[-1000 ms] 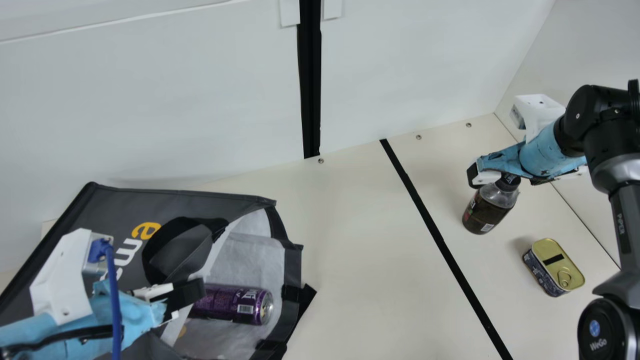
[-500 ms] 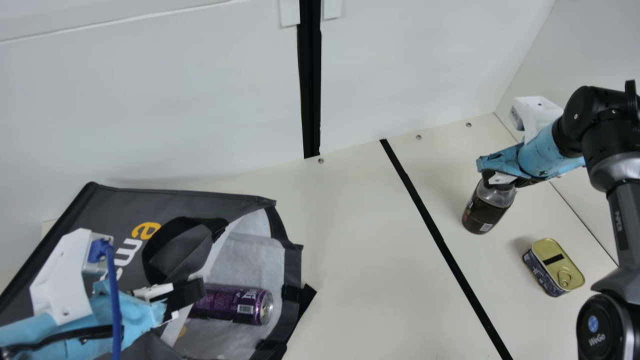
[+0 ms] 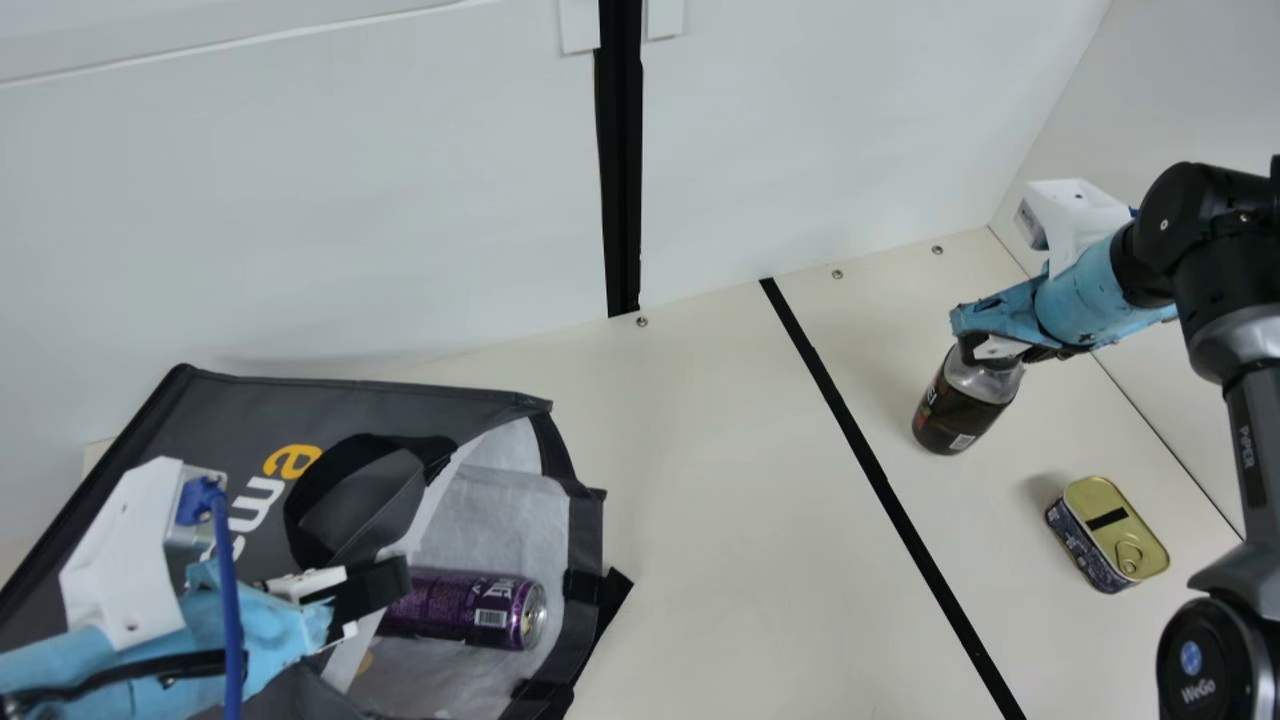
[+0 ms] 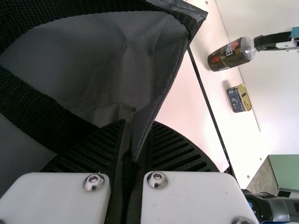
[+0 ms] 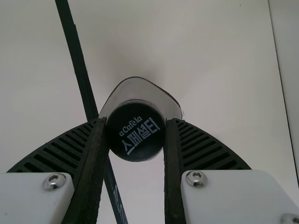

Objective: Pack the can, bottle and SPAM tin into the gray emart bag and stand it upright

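- Since a wide mouth makes loading easier, the left pincer (image 4: 139,140), clenched on a fold of the gray emart bag (image 3: 215,415), should hold that cloth up without dragging the bag over the table (image 3: 720,500). Orange and white lettering (image 3: 292,461) runs across the bag's front, partly behind the arm.
- Just inside the mouth, the can (image 3: 460,608) lies on its side on the pale lining, its purple label showing light characters and a barcode. The bottle would best go in beside it, without pushing against its end.
- Well apart from the bag, the SPAM tin (image 3: 1108,530) sits flat on the table, ring pull up. A black strip crosses its gold lid; the print on its side is too fine to make out. A low swing of the bottle could knock it.
- Farther off, the bottle (image 3: 960,405) leans in the right pincer, (image 5: 137,120) which grips it by its dark cap (image 5: 135,133). White writing covers the cap, and the label bears a barcode. A grip this high may let the bottle swing, so a slow lift, then an easy tilt base first into the mouth, seems wise.
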`<action>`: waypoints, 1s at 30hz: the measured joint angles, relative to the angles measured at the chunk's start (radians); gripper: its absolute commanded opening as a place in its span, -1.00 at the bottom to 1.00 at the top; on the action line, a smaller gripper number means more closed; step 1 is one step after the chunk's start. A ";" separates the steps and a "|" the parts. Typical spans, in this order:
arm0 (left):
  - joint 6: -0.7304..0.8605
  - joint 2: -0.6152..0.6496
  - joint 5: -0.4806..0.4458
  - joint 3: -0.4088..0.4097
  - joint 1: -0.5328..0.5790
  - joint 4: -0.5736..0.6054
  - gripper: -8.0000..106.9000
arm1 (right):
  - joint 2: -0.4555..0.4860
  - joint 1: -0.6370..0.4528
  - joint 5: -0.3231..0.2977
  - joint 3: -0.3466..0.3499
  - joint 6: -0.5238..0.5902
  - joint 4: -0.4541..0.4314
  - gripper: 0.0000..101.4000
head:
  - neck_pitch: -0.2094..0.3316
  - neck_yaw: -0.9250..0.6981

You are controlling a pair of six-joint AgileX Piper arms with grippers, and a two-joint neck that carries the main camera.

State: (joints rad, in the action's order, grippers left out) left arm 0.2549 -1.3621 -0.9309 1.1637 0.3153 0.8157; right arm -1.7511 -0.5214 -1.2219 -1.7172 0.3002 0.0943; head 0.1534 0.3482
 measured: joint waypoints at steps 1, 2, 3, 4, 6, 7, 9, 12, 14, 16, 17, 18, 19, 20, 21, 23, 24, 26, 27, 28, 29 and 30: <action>0.000 0.000 0.000 0.000 0.000 0.000 -1.00 | 0.004 0.001 0.000 0.000 0.006 0.003 -1.00 | 0.000 -0.002; 0.000 0.000 0.000 0.000 0.000 0.000 -1.00 | 0.009 0.003 0.000 0.000 0.011 0.005 -1.00 | 0.000 0.000; 0.000 0.000 0.000 0.000 0.000 0.000 -1.00 | 0.013 0.005 -0.001 0.000 0.017 0.006 -1.00 | 0.000 0.000; 0.000 0.000 0.000 0.000 0.000 0.000 -1.00 | 0.018 0.009 -0.001 0.002 0.022 0.007 -1.00 | 0.000 0.000; 0.000 0.000 0.000 0.000 0.000 0.000 -1.00 | 0.029 0.016 0.001 0.007 0.028 0.010 -1.00 | 0.000 0.000; 0.000 0.000 0.000 0.000 0.000 0.000 -1.00 | 0.036 0.020 0.001 0.011 0.030 0.011 -1.00 | 0.000 0.000; 0.000 0.000 0.000 0.000 0.000 0.000 -1.00 | 0.050 0.028 0.001 0.023 0.040 0.016 -1.00 | 0.000 0.000; 0.000 0.000 0.000 0.000 0.000 0.000 -1.00 | 0.072 0.041 0.001 0.043 0.052 0.026 -1.00 | 0.000 -0.002; 0.000 0.000 0.000 0.000 0.000 0.000 -1.00 | 0.088 0.051 0.000 0.057 0.066 0.032 -1.00 | 0.000 0.000; 0.000 0.000 0.000 0.000 0.000 0.000 -1.00 | 0.101 0.059 0.000 0.068 0.076 0.042 -1.00 | -0.002 -0.002; 0.000 0.000 0.000 0.000 0.000 0.000 -1.00 | 0.109 0.063 0.001 0.075 0.081 0.048 -1.00 | -0.002 -0.002; 0.000 0.000 0.000 0.000 0.000 0.000 -1.00 | 0.117 0.069 0.002 0.083 0.086 0.052 -1.00 | -0.002 0.000; 0.000 0.000 0.000 0.000 0.000 0.000 -1.00 | 0.124 0.074 0.002 0.090 0.093 0.056 -1.00 | 0.000 0.000; 0.000 0.000 0.000 0.000 0.000 0.000 -1.00 | 0.132 0.079 0.002 0.098 0.102 0.062 -1.00 | 0.000 -0.002; 0.000 0.000 0.000 0.000 0.000 0.000 -1.00 | 0.139 0.084 0.001 0.104 0.109 0.069 -1.00 | 0.000 0.000; 0.000 0.000 0.000 0.000 0.000 0.000 -1.00 | 0.151 0.094 0.001 0.117 0.129 0.083 -1.00 | 0.000 -0.002; 0.000 0.000 0.000 0.000 0.000 0.000 -1.00 | 0.156 0.098 0.001 0.123 0.139 0.090 -1.00 | 0.000 -0.002; 0.000 0.000 0.000 0.000 0.000 0.000 -1.00 | 0.166 0.106 0.001 0.133 0.162 0.105 -1.00 | 0.000 -0.002; 0.000 0.000 0.000 0.000 0.000 0.000 -1.00 | 0.171 0.109 0.001 0.139 0.174 0.112 -1.00 | -0.002 -0.002; 0.000 0.000 0.000 0.000 0.000 0.000 -1.00 | 0.176 0.112 0.002 0.143 0.187 0.122 -1.00 | -0.002 -0.002; 0.000 0.000 0.000 0.000 0.000 0.000 -1.00 | 0.182 0.117 0.002 0.147 0.201 0.131 -1.00 | 0.000 0.000; 0.000 0.000 0.000 0.000 0.000 0.000 -1.00 | 0.188 0.120 0.003 0.153 0.217 0.139 -1.00 | 0.000 0.000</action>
State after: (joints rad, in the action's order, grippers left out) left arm 0.2549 -1.3621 -0.9309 1.1637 0.3153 0.8157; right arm -1.5628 -0.4017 -1.2190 -1.5638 0.5174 0.2335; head 0.1534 0.3482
